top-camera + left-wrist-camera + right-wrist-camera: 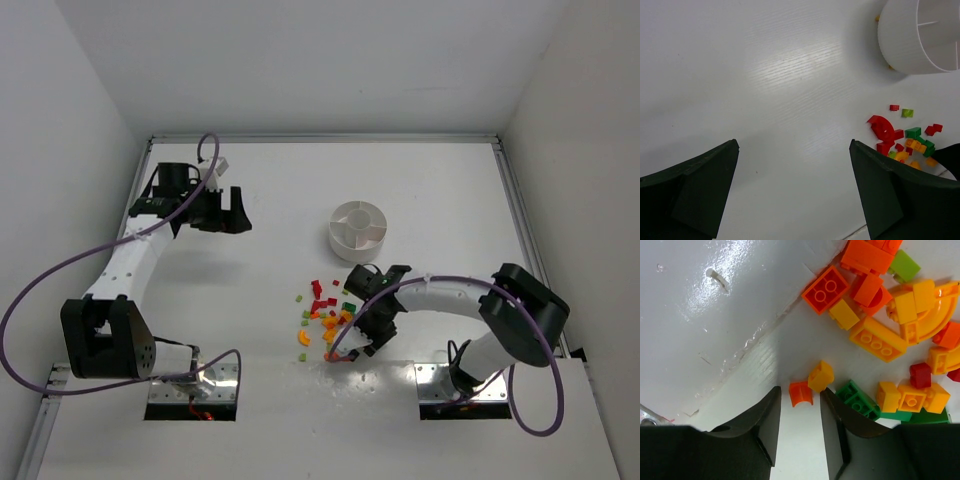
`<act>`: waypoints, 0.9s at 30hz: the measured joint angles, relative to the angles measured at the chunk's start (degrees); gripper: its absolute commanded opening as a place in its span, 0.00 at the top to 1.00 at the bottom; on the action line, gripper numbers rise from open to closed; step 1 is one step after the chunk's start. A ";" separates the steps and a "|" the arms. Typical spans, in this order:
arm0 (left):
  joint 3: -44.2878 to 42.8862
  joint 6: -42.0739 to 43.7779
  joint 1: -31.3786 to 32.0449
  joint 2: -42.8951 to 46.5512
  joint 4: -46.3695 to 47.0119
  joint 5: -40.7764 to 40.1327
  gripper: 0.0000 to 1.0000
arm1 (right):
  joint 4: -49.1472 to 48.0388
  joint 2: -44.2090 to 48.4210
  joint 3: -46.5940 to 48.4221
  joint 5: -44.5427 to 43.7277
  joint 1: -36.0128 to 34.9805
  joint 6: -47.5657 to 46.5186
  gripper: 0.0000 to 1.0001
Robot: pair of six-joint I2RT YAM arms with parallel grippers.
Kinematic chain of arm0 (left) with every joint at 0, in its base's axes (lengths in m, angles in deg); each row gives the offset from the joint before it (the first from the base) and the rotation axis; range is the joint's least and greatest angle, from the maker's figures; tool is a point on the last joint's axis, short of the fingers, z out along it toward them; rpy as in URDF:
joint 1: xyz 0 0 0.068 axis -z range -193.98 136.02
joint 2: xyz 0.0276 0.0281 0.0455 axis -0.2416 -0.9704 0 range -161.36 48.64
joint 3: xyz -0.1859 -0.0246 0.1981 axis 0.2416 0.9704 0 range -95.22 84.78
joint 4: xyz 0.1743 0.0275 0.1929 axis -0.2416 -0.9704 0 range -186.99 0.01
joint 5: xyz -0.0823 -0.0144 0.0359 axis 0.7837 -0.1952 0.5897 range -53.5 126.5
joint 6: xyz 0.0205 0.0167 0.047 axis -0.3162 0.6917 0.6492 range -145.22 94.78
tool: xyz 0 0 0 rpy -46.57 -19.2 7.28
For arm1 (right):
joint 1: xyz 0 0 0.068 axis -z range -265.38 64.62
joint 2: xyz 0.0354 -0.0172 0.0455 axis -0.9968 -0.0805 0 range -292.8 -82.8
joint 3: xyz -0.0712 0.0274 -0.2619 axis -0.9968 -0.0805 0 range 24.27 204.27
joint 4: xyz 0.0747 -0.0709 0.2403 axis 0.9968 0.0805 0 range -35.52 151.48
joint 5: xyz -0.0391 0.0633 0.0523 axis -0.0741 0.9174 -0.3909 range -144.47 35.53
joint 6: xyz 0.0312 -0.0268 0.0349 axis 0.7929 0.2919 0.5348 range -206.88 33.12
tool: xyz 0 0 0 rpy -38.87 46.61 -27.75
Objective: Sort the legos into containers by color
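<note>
Right wrist shows right jaws narrowly apart around an orange lego (801, 393); left jaws gape.

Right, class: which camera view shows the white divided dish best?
The top external view: the whole white divided dish is seen from above, with its dividers and central cup. The left wrist view cuts it off at the corner, showing mostly outer wall. The right wrist view misses it.

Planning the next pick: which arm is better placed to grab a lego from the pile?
Right. The right gripper is down at the pile, its jaws straddling a small orange brick. The left gripper hangs open well away to the pile's left, holding nothing.
</note>
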 measured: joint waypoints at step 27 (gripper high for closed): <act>0.02 -0.02 -0.04 -0.39 -0.04 0.83 0.01 | -6.25 4.98 -4.13 -3.87 -3.23 10.80 0.91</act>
